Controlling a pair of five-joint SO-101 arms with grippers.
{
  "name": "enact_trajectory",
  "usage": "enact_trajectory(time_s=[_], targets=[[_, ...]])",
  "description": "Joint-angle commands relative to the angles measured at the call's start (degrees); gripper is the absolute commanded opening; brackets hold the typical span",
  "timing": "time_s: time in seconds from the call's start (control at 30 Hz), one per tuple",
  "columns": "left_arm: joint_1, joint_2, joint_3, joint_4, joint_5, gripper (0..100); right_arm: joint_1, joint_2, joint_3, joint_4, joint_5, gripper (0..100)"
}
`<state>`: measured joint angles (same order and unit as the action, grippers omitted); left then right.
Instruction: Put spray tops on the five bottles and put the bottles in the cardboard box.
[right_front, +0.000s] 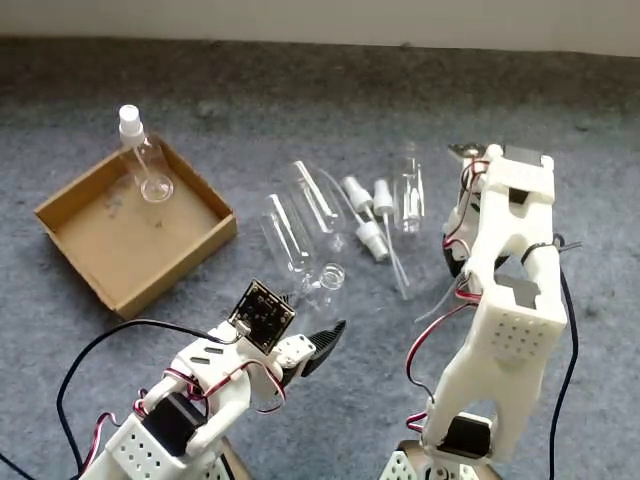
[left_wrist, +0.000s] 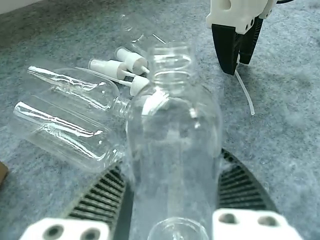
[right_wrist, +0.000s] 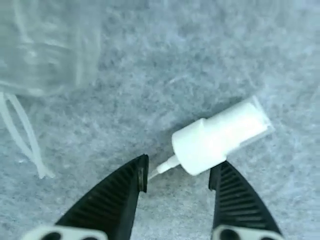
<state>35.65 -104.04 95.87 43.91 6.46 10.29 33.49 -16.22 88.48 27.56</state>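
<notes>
**Left fingers**: closed on the body of a clear bottle; its open neck points away from the wrist. In the high view the neck lies close to the pair of bottles.

**Right fingers**: spread fairly wide, tips down at the grey counter, either side of a white spray top lying on its side. Its thin stem sits just beside one fingertip; whether either finger touches the cap cannot be told.

**Pair of bottles**: clear, uncapped, lying side by side just beyond the left fingers.

**Three loose tops**: white, on their sides with thin tubes trailing; between the pair of bottles and the single bottle.

**Single bottle**: clear, uncapped, lying near the right arm.

**Cardboard box**: open, well apart from the loose parts, beyond the left arm; one capped bottle lies tilted in its far corner, white top above the rim.
</notes>
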Motion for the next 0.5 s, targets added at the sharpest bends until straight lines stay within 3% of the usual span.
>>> enact_trajectory(time_s=[0.0,0.23,0.47], targets=[[0.66,-0.31,1.27,0.09,-0.44,3,1.10,-4.09,-0.22,-0.57,0.62,18.4],[0.57,-0.31,1.27,0.09,-0.44,3,1.71,-4.18,-0.31,-0.57,-2.37,18.4],[0.40,-0.31,1.27,0.09,-0.44,3,1.80,-4.18,-0.66,-0.66,12.57,18.3]])
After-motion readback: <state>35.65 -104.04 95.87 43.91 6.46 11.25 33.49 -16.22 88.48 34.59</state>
